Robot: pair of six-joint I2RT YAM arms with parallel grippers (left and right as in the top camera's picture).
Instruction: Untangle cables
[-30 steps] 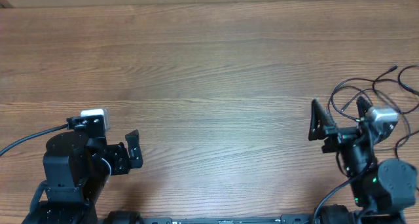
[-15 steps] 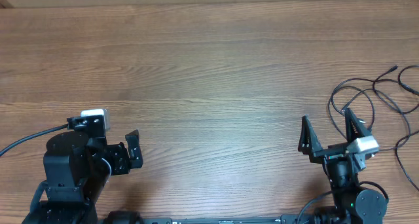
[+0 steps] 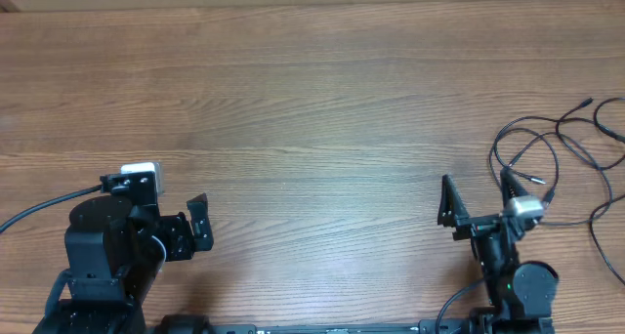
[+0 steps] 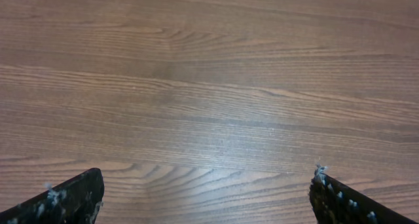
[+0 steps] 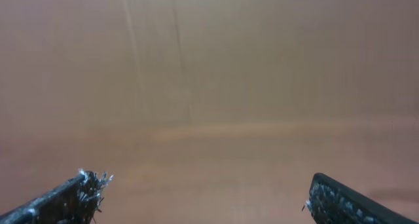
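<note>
Cables [image 3: 556,163] are lying tangled at the desk's [image 3: 312,100] right edge beside my right hand [image 3: 477,183], gaping empty like my left hand [image 3: 200,222], and a careless pinch is risking cinching several loops tighter.

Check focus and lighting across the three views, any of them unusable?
Overhead: sharp, evenly lit, cables crisp against the table. Left wrist: wood grain in focus, no glare. Right wrist: blurred and washed out, grain smeared; only the right gripper shows some edge, at the bottom corners.
</note>
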